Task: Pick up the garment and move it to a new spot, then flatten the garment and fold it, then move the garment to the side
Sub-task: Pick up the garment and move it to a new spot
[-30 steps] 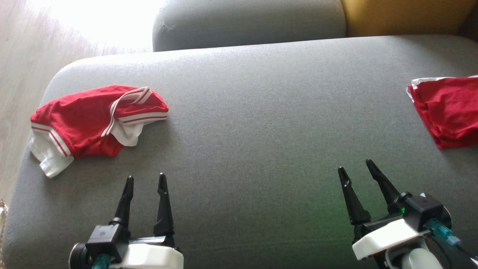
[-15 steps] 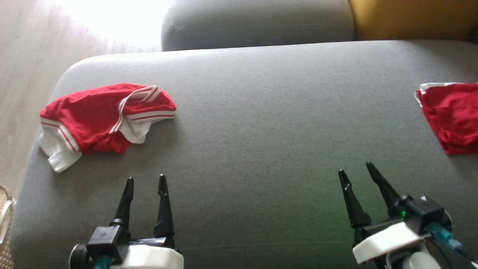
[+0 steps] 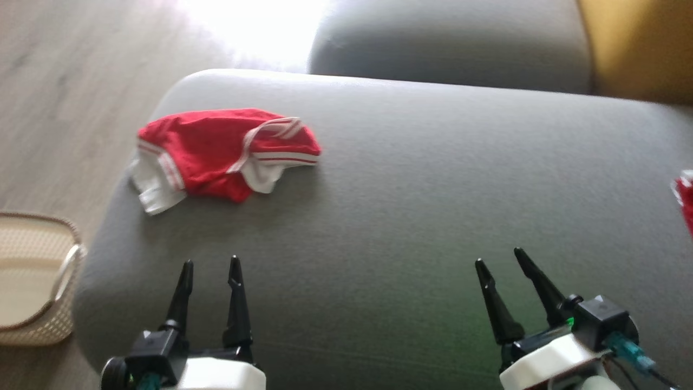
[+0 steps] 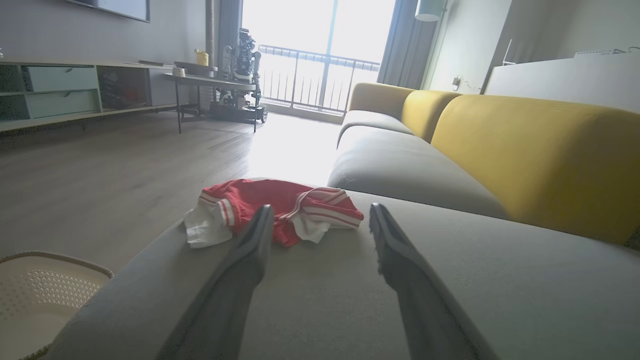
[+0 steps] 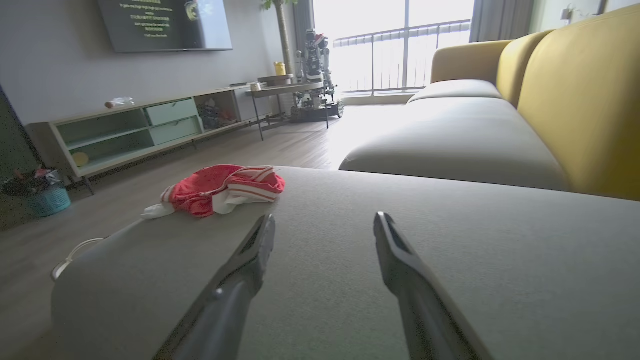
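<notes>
Nearest me, the left gripper [image 3: 211, 261] and the right gripper [image 3: 498, 256] hung over the front of the grey seat cushion [image 3: 433, 189] just as they had a second before, both with fingers spread wide and nothing between them. The head had swung to the robot's left, so a pale woven basket [image 3: 32, 281] on the floor [image 3: 65, 81] had come into sight beside the cushion's near corner, while the other red cloth [image 3: 685, 200] had slid almost off the right edge. Farther on, the crumpled red-and-white garment [image 3: 216, 146] lay unmoved near the cushion's far left corner, well apart from both grippers.
</notes>
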